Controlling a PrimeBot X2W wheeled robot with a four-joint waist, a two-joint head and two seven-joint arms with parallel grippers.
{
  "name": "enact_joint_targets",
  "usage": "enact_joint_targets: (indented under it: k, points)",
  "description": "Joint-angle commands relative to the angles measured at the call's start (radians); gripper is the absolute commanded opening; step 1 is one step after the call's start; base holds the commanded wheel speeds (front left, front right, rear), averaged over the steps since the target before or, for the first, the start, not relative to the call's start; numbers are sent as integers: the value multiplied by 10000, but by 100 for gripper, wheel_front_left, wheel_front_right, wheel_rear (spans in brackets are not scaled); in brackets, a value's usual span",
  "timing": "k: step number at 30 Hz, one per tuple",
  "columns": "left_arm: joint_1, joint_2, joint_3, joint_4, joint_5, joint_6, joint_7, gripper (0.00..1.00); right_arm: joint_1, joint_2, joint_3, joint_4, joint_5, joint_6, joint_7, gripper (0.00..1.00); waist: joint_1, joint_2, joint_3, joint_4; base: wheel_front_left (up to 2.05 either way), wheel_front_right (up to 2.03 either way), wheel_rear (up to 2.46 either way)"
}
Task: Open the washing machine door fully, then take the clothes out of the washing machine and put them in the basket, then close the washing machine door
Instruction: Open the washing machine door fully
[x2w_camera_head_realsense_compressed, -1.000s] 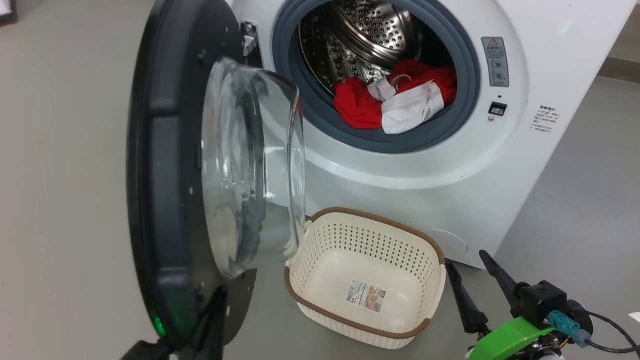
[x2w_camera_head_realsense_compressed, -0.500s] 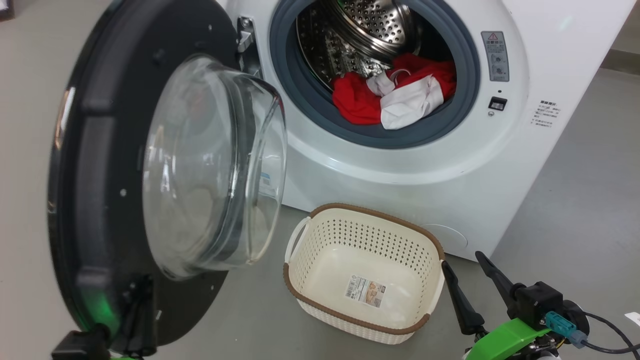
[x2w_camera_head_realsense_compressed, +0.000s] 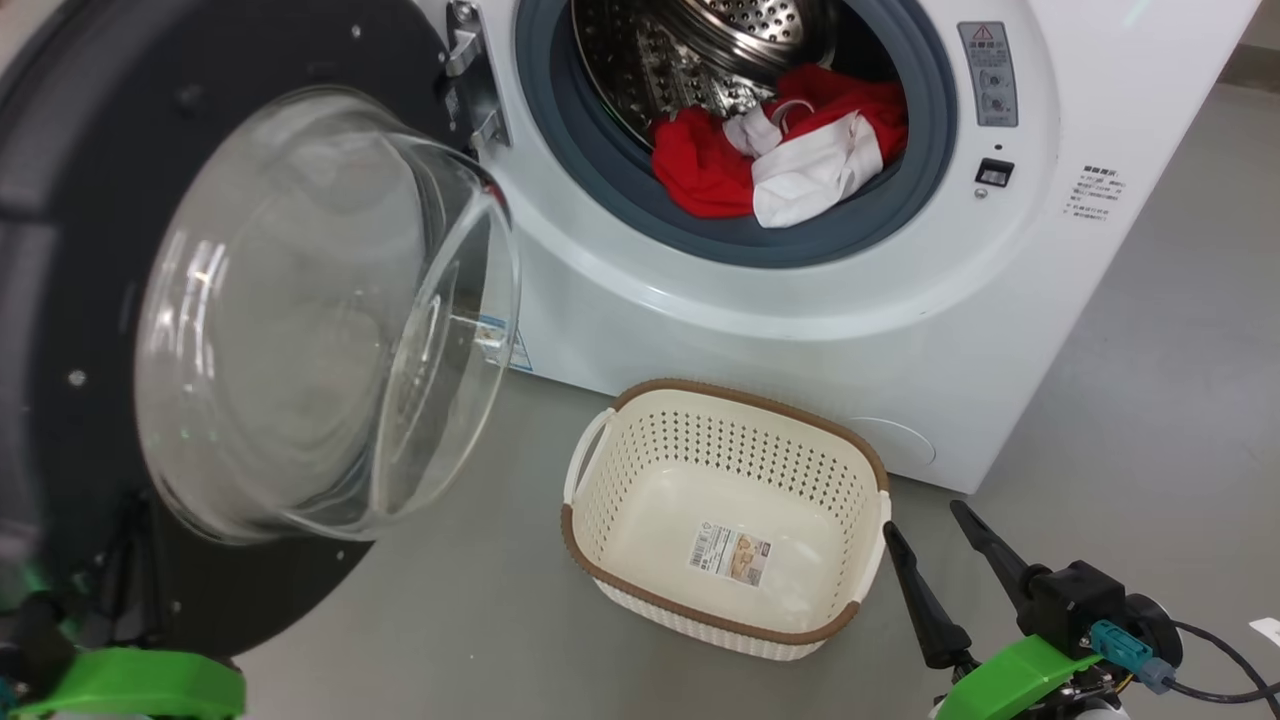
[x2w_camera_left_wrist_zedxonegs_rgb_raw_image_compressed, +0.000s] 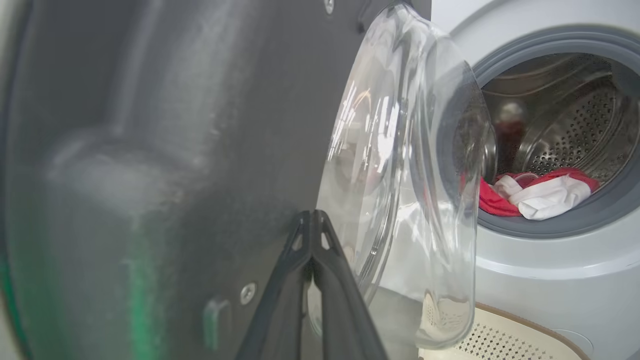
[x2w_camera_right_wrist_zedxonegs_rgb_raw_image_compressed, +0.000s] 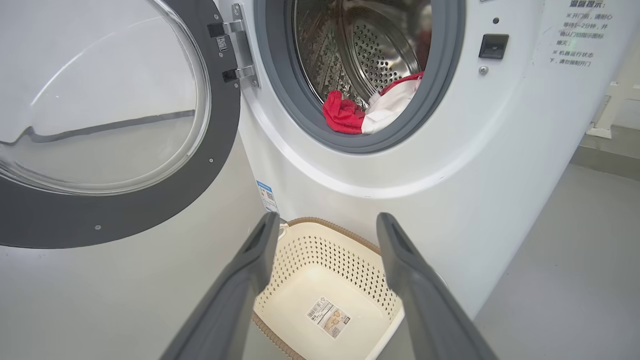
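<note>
Both left gripper (x2w_camera_left_wrist_zedxonegs_rgb_raw_image_compressed: 312, 216) fingers meet, perhaps touching door (x2w_camera_left_wrist_zedxonegs_rgb_raw_image_compressed: 150, 150) rim

The floor (x2w_camera_head_realsense_compressed: 1150, 400) is smooth and pale grey, with a dull sheen. A small white scrap (x2w_camera_head_realsense_compressed: 1268, 630) lies on it at the head view's right edge. In the right wrist view, a white frame (x2w_camera_right_wrist_zedxonegs_rgb_raw_image_compressed: 606, 117) stands at the far right, beside a darker band (x2w_camera_right_wrist_zedxonegs_rgb_raw_image_compressed: 602, 160) of floor.
</note>
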Motion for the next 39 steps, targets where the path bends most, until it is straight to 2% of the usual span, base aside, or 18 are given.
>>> enact_joint_targets:
  k: [1,9,22,39]
  points:
    - [-494,508,645,-94,93,4,-94,0,-371,-67,248,-251,-124,62,-136,100,0,-1,103,-47,0,0,0]
    - [-1140,661,1544,479,260,-123,-94,0,-508,-120,316,-232,-163,62,-136,100,0,-1,356,-128,0,0,0]
    - [-2182,1222,2920,1500,672,-245,-94,0,-796,-120,455,-233,-199,62,-136,100,0,-1,791,-450,0,0,0]
    - [-3606,1938,4234,3013,1095,-281,-94,0,-1223,-230,485,-278,-390,62,-136,100,0,-1,1554,-731,0,0,0]
